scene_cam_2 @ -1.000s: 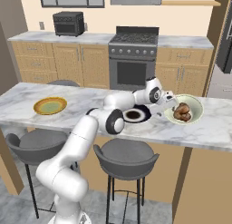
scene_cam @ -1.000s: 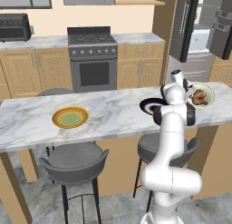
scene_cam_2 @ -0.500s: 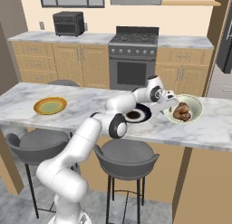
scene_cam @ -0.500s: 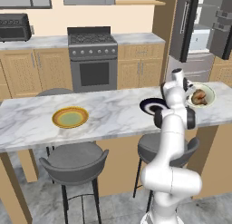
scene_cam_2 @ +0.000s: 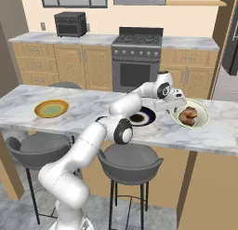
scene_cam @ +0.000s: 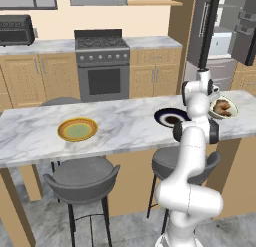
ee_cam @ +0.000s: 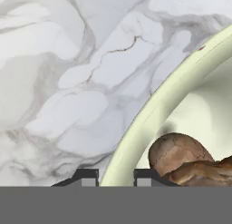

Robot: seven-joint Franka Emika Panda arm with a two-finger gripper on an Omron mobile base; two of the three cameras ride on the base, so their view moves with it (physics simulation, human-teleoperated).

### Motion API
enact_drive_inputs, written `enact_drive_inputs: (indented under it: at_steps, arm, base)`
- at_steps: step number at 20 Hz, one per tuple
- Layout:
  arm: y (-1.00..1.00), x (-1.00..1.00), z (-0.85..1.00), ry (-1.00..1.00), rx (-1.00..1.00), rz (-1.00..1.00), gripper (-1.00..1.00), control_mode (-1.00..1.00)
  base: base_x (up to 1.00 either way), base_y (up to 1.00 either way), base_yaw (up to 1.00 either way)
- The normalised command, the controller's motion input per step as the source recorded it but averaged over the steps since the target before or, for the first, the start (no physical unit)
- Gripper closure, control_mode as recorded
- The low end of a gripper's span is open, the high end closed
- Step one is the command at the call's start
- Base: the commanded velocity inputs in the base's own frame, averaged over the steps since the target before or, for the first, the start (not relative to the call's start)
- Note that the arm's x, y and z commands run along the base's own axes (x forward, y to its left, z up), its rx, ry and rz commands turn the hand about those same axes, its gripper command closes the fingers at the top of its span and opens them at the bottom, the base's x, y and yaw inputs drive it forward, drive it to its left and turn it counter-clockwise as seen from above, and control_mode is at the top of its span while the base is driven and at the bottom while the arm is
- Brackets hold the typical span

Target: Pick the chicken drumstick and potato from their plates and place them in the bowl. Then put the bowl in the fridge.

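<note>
Dark finger tips of the gripper [ee_cam: 117, 177] straddle the bowl [ee_cam: 149, 123] rim, closed on it, one tip outside over marble, one inside. Potato [ee_cam: 177, 154] and chicken drumstick [ee_cam: 204, 171] sit in the bowl, just beside the inner tip. Bowl stands near the right end of the marble counter [scene_cam_2: 93, 110]; navy plate [scene_cam_2: 142, 117] just left, yellow plate [scene_cam_2: 51, 108] well apart. Fridge [scene_cam: 225, 36] open behind.
</note>
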Motion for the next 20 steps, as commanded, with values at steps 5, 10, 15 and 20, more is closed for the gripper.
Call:
enact_drive_inputs:
  at_steps: [5,10,15,20]
  arm:
    - [0.35,-0.54,0.0,-0.02,0.03,0.12,1.0,-1.0]
    - [0.53,-0.57,0.0,-0.09,-0.08,0.15,1.0,-1.0]
    - [0.68,-0.62,-0.01,-0.11,-0.24,0.15,1.0,-1.0]
    - [0.69,-0.6,-0.13,-0.23,-0.38,0.16,1.0,-1.0]
  base:
    - [0.0,0.0,0.0]
    - [0.0,0.0,0.0]
    - [0.0,0.0,0.0]
    - [0.0,0.0,0.0]
